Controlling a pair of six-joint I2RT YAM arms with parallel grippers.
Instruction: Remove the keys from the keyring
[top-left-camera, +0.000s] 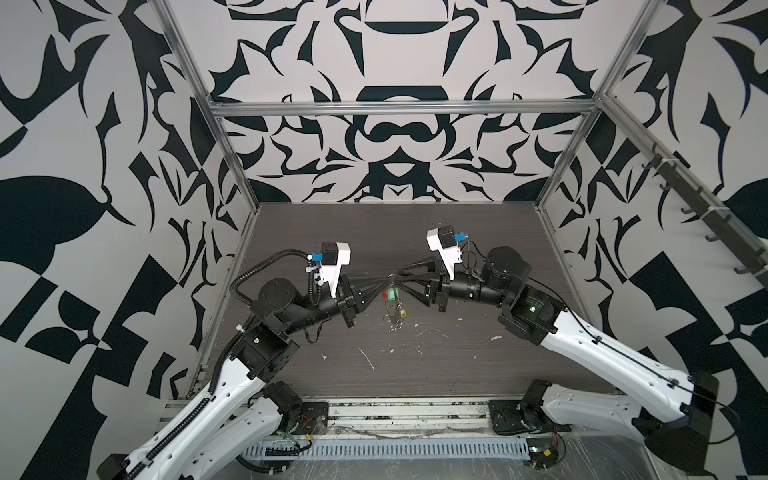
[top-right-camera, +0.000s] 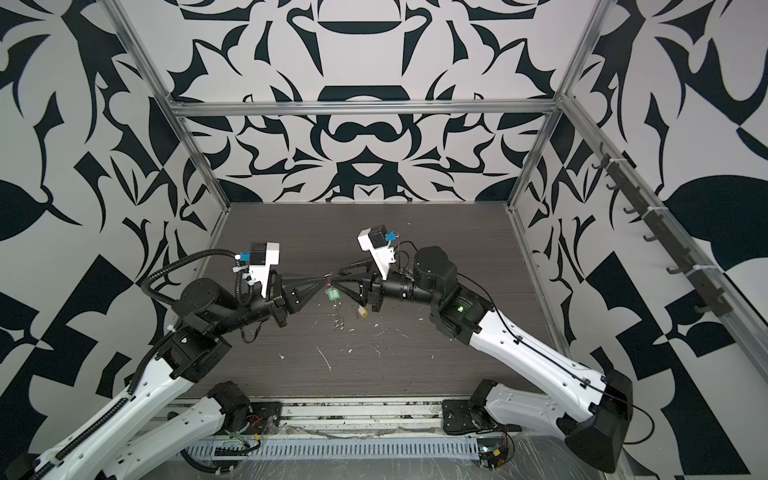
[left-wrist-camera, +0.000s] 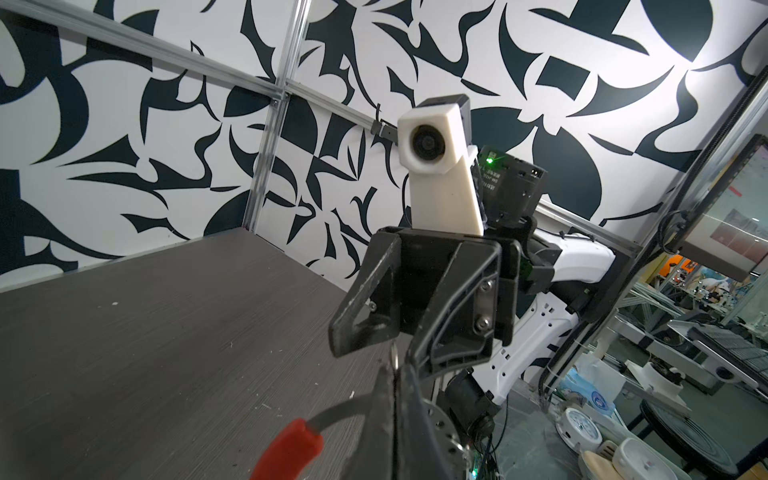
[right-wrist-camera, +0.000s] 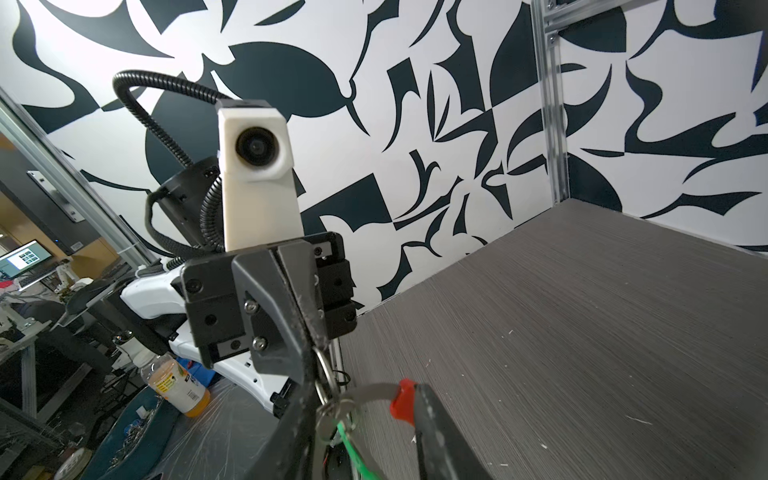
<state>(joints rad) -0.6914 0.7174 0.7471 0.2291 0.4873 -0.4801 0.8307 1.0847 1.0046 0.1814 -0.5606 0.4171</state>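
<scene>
The left gripper (top-left-camera: 387, 277) has its fingers pressed together on the keyring (right-wrist-camera: 370, 390), a large thin dark-grey hoop with a red curved plastic segment (left-wrist-camera: 291, 449). It is held in the air over the middle of the dark wood-grain counter (top-left-camera: 415, 374). A small silver split ring (right-wrist-camera: 322, 370) hangs just under those fingertips. The right gripper (top-left-camera: 400, 280) meets it tip to tip from the 3 o'clock side. Its fingers are a narrow gap apart with the hoop between them, clamping nothing visible. The green oblong plastic key tag (top-right-camera: 333, 295) dangles from the hoop at 6 o'clock of the tips. The yellow oblong plastic key tag (top-right-camera: 363, 312) lies on the counter at 4 o'clock of the green one, apart from the hoop.
</scene>
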